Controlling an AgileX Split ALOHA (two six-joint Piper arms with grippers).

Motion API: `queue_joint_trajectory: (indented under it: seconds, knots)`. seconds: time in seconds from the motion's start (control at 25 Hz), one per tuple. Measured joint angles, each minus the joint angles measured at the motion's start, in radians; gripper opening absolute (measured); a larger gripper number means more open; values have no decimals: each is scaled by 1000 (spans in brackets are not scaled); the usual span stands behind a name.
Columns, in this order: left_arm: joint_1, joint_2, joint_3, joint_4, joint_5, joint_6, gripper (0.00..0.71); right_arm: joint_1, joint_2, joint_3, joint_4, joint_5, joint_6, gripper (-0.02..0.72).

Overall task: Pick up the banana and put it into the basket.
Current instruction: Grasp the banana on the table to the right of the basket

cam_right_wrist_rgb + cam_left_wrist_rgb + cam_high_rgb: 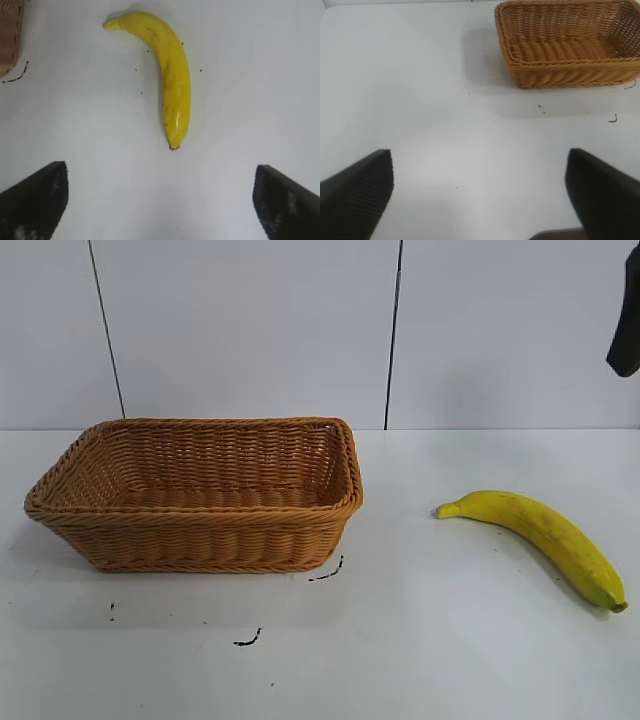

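Yellow against the white table (pixel 480 660), the banana (pixel 540 537) is laid flat on the right side of the exterior view, well apart from the wicker basket (pixel 200 495), which is set on the left side. Its long axis is run diagonally across the table, the stem end turned toward the basket and the darker tip pointed away from it and nearer the front.

In the right wrist view the banana (pixel 170 75) is seen just ahead of the right gripper (pixel 160 200), lying between the lines of the two fingers and roughly along the direction of approach, its tip nearest the gripper. The fingers (pixel 35 200) are held wide apart with nothing between them. By this the right arm is judged much the nearer; a reach forward and down is called for, with the jaws to be closed across the fruit's width.

The left gripper (pixel 480 200) is also spread wide and empty, hung over bare table with the basket (pixel 570 45) ahead of it and no banana in its view.
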Motion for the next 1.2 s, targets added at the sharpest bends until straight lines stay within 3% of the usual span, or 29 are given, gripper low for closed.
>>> queue_joint_trajectory:
  seconds: [0.24,0.36,0.8,1.2]
  knots:
    - [0,0,0,0,0,0,693,0,96,0,7,-62,-118,690]
    - [0,0,0,0,0,0,693,0,131,0,34,-73,-139,690]
    - [0,0,0,0,0,0,693,0,264,0,74,-122,-138,690]
    - [0,0,0,0,-1,0,693,0,461,-1,81,-193,-61,690]
